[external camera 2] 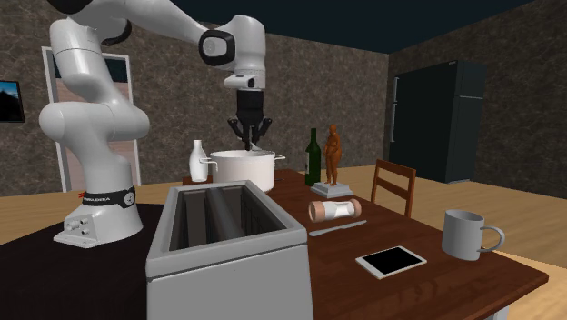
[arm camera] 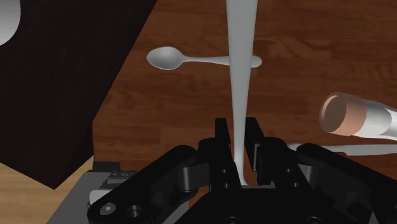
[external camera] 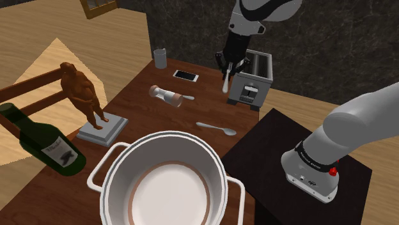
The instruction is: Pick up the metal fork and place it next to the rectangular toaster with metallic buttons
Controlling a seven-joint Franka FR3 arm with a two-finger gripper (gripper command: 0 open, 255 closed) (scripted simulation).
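Reaches steeply down over the dark wooden desk (external camera: 160, 121), clamping a slim, smooth pale-grey fork (external camera: 225, 80) upright between black jaws near the boxy grey toaster (external camera: 256, 86).

Nothing is legible from here: the label (external camera: 59, 153) on the bottle (external camera: 32, 133), far from the claw (external camera: 227, 68), and the lettered band (external camera: 312, 155) on the arm's base (external camera: 314, 174) are unreadable.

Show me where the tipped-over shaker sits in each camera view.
Shoulder view: shaker lies mid-table, left of the toaster.
Second exterior view: shaker right of the toaster, behind the phone.
Wrist view: shaker beside the held fork.
Shared landmark: the gripper clasping the fork.
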